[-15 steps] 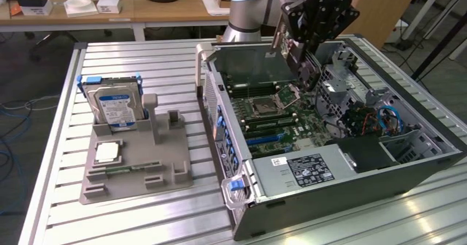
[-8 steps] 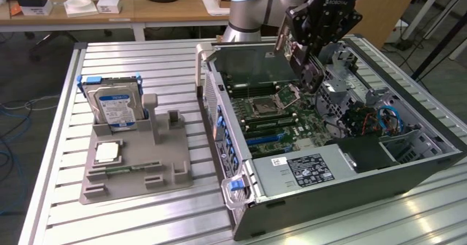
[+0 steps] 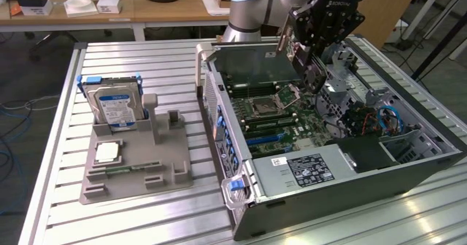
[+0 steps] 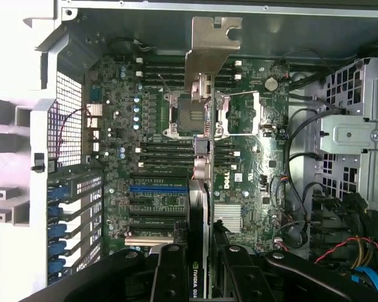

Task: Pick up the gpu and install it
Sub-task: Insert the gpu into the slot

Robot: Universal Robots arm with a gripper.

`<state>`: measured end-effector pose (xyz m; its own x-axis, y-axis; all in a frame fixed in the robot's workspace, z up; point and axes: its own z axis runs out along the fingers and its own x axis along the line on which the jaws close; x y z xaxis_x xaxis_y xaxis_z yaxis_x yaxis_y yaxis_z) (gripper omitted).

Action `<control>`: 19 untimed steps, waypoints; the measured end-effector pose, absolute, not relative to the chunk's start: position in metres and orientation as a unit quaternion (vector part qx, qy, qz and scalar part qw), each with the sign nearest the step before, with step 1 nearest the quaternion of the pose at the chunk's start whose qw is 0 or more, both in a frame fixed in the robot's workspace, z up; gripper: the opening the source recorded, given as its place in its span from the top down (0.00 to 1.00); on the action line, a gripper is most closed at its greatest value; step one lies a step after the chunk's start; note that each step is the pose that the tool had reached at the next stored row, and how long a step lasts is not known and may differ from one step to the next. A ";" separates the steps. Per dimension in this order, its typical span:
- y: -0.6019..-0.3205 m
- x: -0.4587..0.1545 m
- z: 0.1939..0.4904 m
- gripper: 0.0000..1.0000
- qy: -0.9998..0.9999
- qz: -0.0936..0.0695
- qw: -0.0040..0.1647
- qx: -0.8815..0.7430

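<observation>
My gripper (image 3: 305, 49) hangs over the open computer case (image 3: 226, 146) and is shut on the gpu (image 3: 316, 73), a thin green card with a black face, held on edge and tilted above the motherboard (image 3: 281, 116). In the wrist view the gpu (image 4: 201, 189) appears edge-on, its silver end bracket (image 4: 211, 47) at the far end, and my gripper (image 4: 201, 280) clamps it between two black fingers (image 4: 170, 277). The card floats over the processor socket (image 4: 195, 113) and is apart from the board. A blue expansion slot (image 4: 157, 187) lies beside the card's line.
A hard drive with a blue label (image 3: 117, 105) stands in a grey fixture (image 3: 135, 171) at the exterior view's left, with a processor chip (image 3: 108, 152) on it. The power supply (image 3: 307, 171), drive cage (image 4: 353, 138) and loose cables (image 3: 383, 119) crowd the case's inside.
</observation>
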<state>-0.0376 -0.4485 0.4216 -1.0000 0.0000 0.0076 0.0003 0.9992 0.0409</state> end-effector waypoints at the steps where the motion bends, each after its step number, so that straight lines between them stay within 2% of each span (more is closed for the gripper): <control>1: -0.448 -0.038 0.422 0.74 -1.000 -0.020 0.004 0.000; 19: -0.448 -0.038 0.421 0.74 -1.000 -0.020 0.004 0.023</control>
